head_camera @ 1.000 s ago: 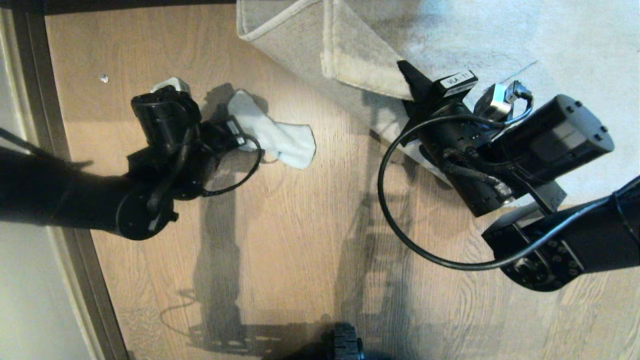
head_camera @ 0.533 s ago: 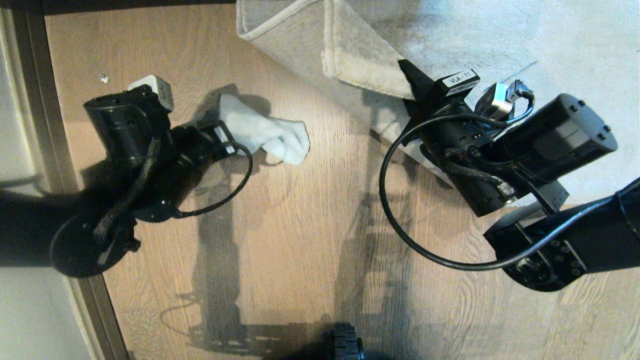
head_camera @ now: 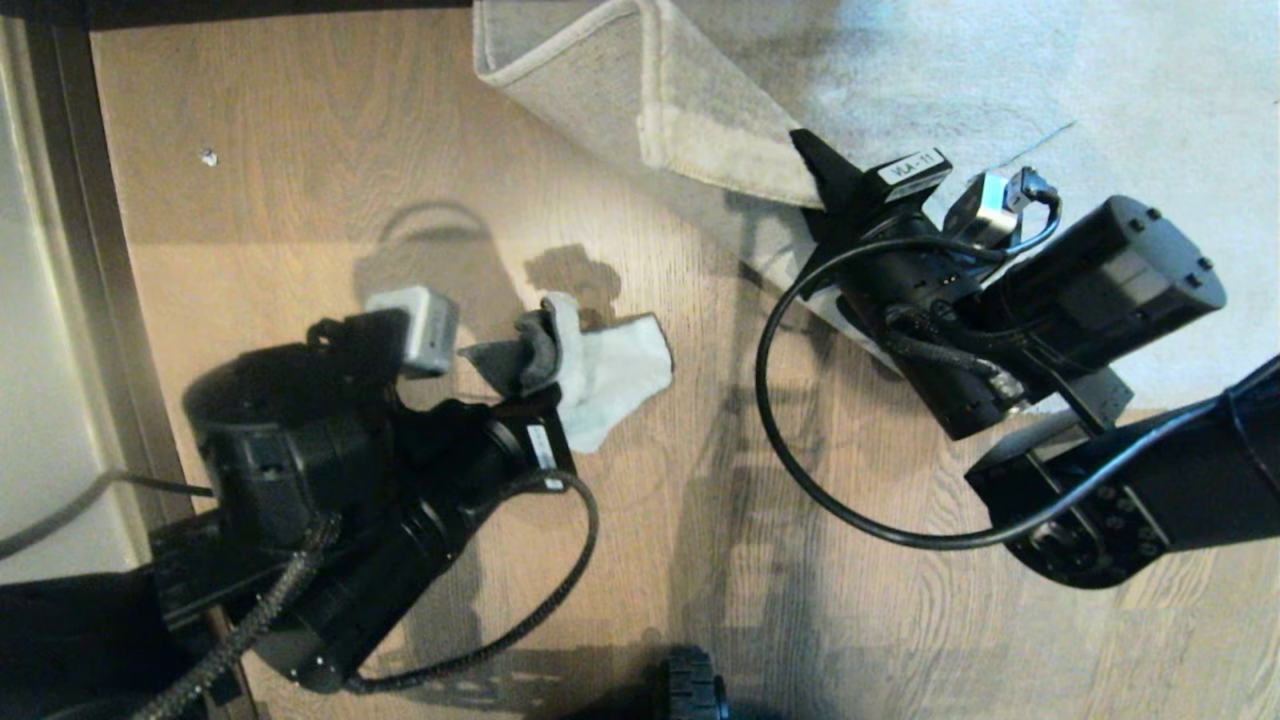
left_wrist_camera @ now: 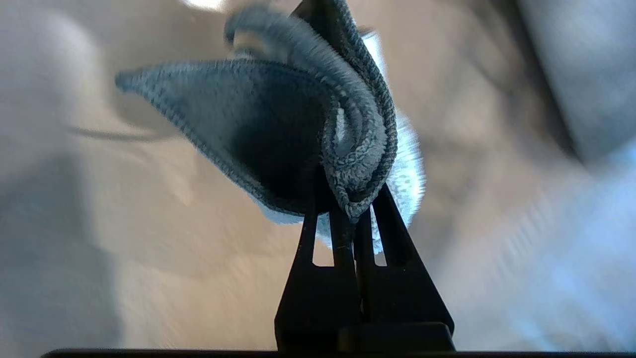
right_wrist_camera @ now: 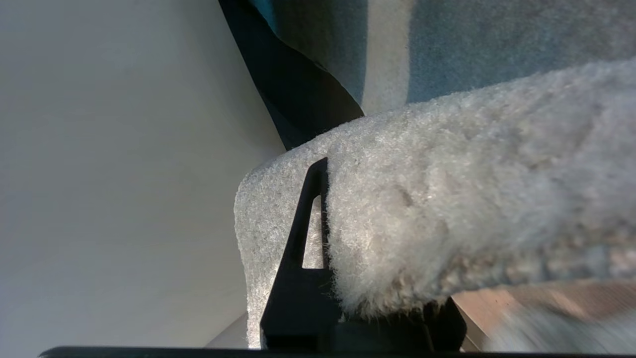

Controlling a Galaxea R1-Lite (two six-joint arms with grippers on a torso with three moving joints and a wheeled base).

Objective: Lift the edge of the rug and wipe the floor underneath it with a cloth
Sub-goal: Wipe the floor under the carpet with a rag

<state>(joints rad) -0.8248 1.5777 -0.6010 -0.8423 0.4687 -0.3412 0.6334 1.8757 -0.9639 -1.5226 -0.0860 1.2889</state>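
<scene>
My right gripper point(head_camera: 812, 160) is shut on the rug edge point(head_camera: 740, 165) and holds it lifted and folded back, so the beige backing point(head_camera: 590, 95) faces up. In the right wrist view the fluffy rug pile point(right_wrist_camera: 447, 199) fills the jaws and hides one finger of the right gripper point(right_wrist_camera: 355, 233). My left gripper point(head_camera: 535, 365) is shut on the pale blue-grey cloth point(head_camera: 615, 370), which hangs over the wood floor point(head_camera: 400, 130), some way short of the lifted rug. In the left wrist view the bunched cloth point(left_wrist_camera: 278, 129) is pinched in the left gripper point(left_wrist_camera: 355, 201).
A dark baseboard strip point(head_camera: 85, 250) and a pale wall point(head_camera: 40, 400) run along the left. A small white speck point(head_camera: 208, 156) lies on the floor. The flat part of the rug point(head_camera: 1050, 80) fills the upper right. A base wheel point(head_camera: 695, 690) shows at the bottom.
My left arm has risen with the cloth and moved across toward the middle. The right gripper has kept still with the rug edge held up.
</scene>
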